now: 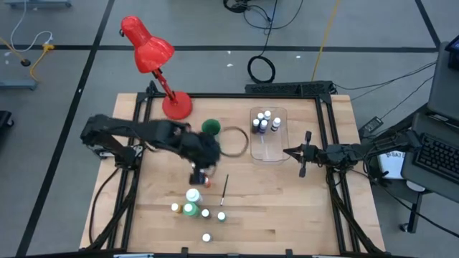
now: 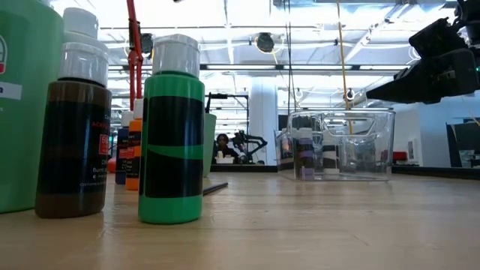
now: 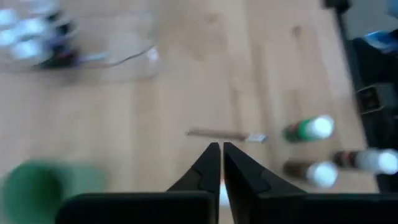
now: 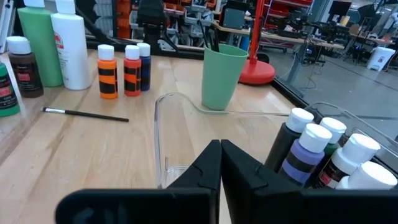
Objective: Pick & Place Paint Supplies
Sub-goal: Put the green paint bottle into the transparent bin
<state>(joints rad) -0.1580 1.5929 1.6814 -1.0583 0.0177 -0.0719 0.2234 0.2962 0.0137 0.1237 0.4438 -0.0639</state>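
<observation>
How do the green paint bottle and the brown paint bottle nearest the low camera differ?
The green paint bottle wears a green label crossed by black bands; the brown paint bottle is dark brown with a small red label patch. The green one stands on the right and looks taller; the brown one stands on the left, beside a big green bottle. Both are upright on the table, with white caps, and neither is held.
</observation>
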